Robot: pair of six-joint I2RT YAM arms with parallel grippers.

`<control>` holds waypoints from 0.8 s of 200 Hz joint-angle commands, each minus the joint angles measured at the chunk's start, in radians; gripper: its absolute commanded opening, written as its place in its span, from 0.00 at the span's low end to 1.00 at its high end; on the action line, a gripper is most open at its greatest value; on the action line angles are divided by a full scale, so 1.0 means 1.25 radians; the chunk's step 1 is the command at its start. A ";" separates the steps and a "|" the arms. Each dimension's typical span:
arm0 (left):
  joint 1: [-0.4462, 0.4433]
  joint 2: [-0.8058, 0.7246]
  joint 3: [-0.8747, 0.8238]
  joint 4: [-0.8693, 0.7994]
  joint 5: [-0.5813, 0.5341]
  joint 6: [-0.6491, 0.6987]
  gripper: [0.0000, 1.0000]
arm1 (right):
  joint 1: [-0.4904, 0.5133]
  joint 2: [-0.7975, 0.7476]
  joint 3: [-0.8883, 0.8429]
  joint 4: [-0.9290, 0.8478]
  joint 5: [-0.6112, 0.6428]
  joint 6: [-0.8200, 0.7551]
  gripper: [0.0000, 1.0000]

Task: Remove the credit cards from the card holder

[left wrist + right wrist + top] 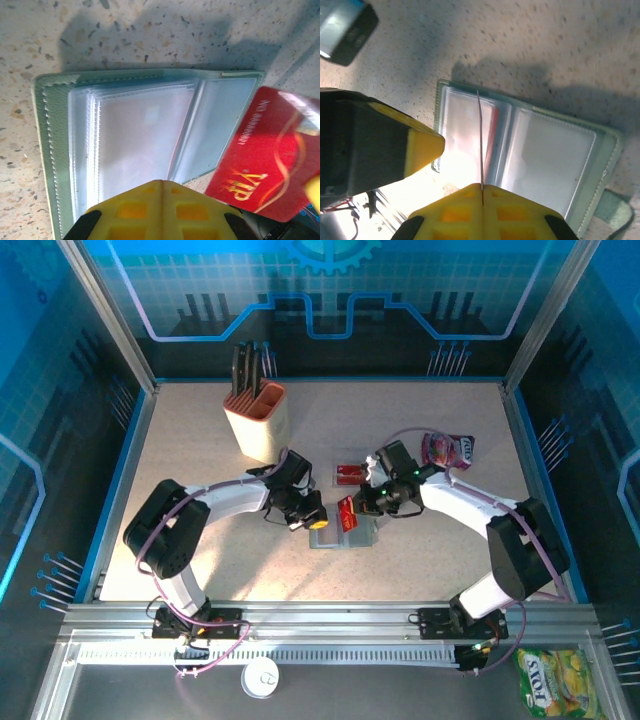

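The card holder (345,537) lies open on the table, its clear sleeves facing up (140,135) (550,155). My left gripper (316,521) is shut, its yellow tips (162,184) down over the holder's left panel with nothing between them. My right gripper (362,504) is shut on a red credit card (347,512) marked VIP (265,155), held just above the holder's right panel. That card is edge-on in the right wrist view (480,135), pinched at the fingertips (482,189). A red edge (493,134) shows inside one sleeve. Two more red cards (350,473) lie just beyond the holder.
A beige knife block (257,420) stands at the back left. A pink-red snack packet (447,450) lies behind my right arm. Outside the table's front rail sit a yellow-green packet (556,680) and a white round cap (261,677).
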 commanded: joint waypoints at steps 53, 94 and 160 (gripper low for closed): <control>0.020 -0.040 -0.001 -0.021 -0.022 0.021 0.07 | -0.016 0.049 0.185 -0.299 0.132 -0.705 0.00; 0.032 -0.050 -0.006 -0.023 -0.023 0.027 0.08 | -0.017 0.114 0.306 -0.383 0.152 -0.959 0.00; 0.060 -0.056 -0.015 -0.032 -0.024 0.035 0.08 | -0.047 0.287 0.550 -0.486 0.172 -1.072 0.00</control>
